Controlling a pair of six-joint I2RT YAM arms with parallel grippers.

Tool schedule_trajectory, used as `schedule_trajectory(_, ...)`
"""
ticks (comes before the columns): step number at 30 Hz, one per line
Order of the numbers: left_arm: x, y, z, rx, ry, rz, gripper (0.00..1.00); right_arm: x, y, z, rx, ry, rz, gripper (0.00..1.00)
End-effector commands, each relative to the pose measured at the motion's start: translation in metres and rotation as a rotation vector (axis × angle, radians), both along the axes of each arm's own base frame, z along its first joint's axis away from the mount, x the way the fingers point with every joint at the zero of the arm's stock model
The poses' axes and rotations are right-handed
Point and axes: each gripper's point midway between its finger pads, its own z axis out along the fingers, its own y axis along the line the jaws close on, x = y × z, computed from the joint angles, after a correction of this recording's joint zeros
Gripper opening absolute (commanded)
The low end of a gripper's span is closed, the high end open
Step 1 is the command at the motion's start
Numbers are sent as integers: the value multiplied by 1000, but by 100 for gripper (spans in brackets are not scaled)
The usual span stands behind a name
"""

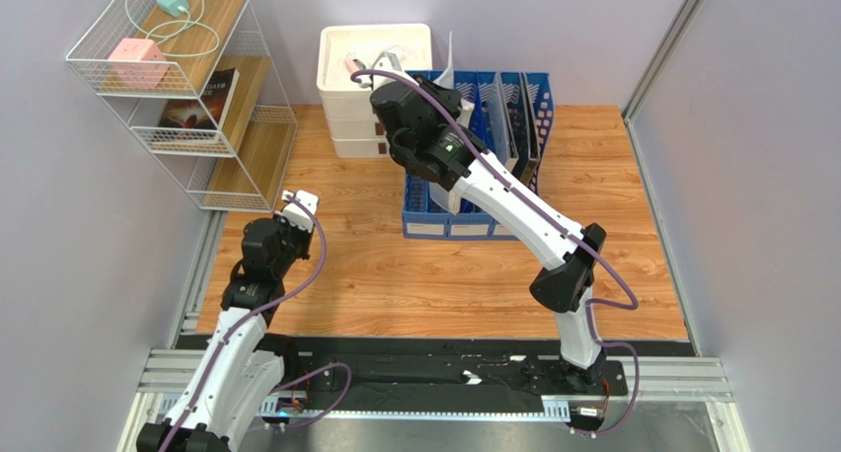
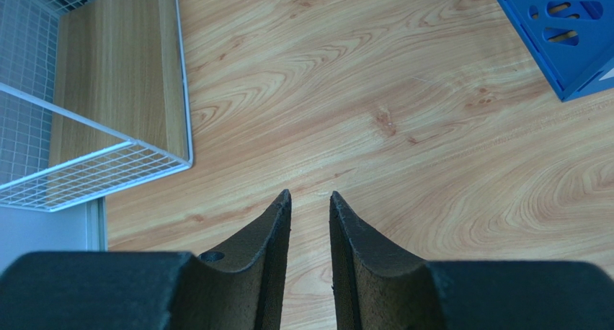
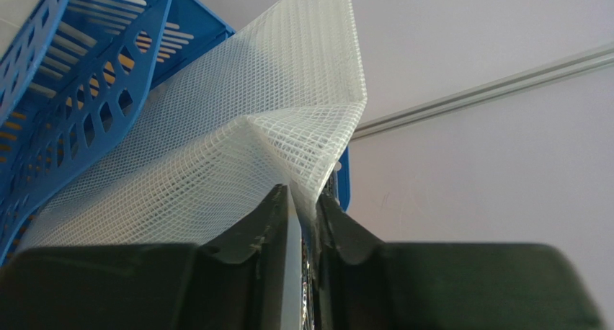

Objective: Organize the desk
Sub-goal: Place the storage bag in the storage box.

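- left jaws: black, wedge-shaped with rough, foamy-looking pads point(image 2: 277, 229). They're parted by a thin gap with nothing in it, and they're over bare wood right by the wire shelf's corner.
- counter point(image 1: 415, 274): one big rectangular top in light orange-brown wood with swirly plank grain. It sits straight ahead of both arm bases and everything else stands on it.
- right jaws: opening around the edge of one white mesh pouch point(image 3: 238, 128), a floppy grid-weave plastic. The pouch is standing in the left end of the file rack.
- blue file rack point(image 1: 449, 225): one, hard plastic with slotted dividers. There are dark flat things point(image 1: 530, 136) upright in its right-hand slots, can't tell what they are.
- white plastic tubs point(image 1: 350, 126): a stack, looks like three, just left of the rack. The top one holds small stuff I can't make out.
- white wire shelf point(image 1: 252, 156): one unit at far left with wooden boards. It's holding one pink cube point(image 1: 135, 59), one mint gadget point(image 1: 171, 3) with a cable, and one book point(image 1: 202, 102).
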Motion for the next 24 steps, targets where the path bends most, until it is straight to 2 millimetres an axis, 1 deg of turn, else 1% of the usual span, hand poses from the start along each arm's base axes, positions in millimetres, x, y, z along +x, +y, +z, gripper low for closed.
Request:
schedule_trajectory(1,6,-1,19,-1,-48,-9,33,0,10,19,101,-49,27,39)
schedule_trajectory(2,6,-1,19,-1,-48,-9,33,-1,10,22,110,-57,27,45)
schedule_trajectory(3,6,-1,19,-1,-48,-9,33,-1,10,23,113,-58,29,48)
schedule_trajectory(4,6,-1,19,0,-48,-11,33,-2,10,22,107,-58,23,60)
schedule_trajectory(5,6,-1,19,0,-48,-11,33,-3,10,22,111,-61,20,67)
schedule_trajectory(6,6,-1,18,0,-45,-13,33,-4,9,24,121,-67,16,84)
schedule_trajectory(7,6,-1,18,0,-45,-15,33,-5,8,26,130,-68,19,89)
schedule_trajectory(8,6,-1,19,-1,-46,-14,33,-6,8,26,153,-72,24,90)
schedule_trajectory(9,5,-2,18,-1,-45,-16,33,-9,5,31,183,-77,32,91)
schedule_trajectory(10,5,-2,19,-3,-45,-15,33,-11,6,33,201,-73,47,97)
schedule_trajectory(11,5,-2,19,-2,-46,-17,33,-13,4,36,224,-79,49,100)
schedule_trajectory(12,5,-2,18,-1,-44,-21,33,-17,-1,45,276,-96,53,100)
schedule_trajectory(13,5,-2,18,-2,-43,-19,33,-19,0,44,292,-91,69,100)
schedule_trajectory(14,5,-2,18,-2,-43,-19,33,-20,-3,47,317,-95,72,100)
schedule_trajectory(15,5,-2,18,-2,-42,-19,33,-24,-8,54,361,-106,81,100)
schedule_trajectory(16,5,-2,18,-3,-42,-20,33,-24,-9,50,374,-100,82,100)
schedule_trajectory(17,5,-3,18,-4,-40,-21,33,-23,-14,50,390,-101,76,100)
schedule_trajectory(18,5,-3,18,-2,-40,-22,33,-28,-23,58,422,-114,78,100)
schedule_trajectory(19,5,-3,18,-4,-40,-24,33,-28,-24,61,481,-132,88,100)
schedule_trajectory(20,5,-4,18,-3,-42,-26,33,-23,-28,48,474,-115,79,100)
schedule_trajectory(21,5,-3,18,-3,-40,-26,33,-29,-38,59,524,-140,92,100)
schedule_trajectory(22,5,-3,18,-3,-39,-26,33,-28,-32,59,580,-136,137,100)
schedule_trajectory(23,5,-4,18,-5,-40,-26,33,-26,-35,52,593,-125,139,100)
schedule_trajectory(24,4,-4,17,-5,-38,-27,34,-28,-42,60,624,-142,145,100)
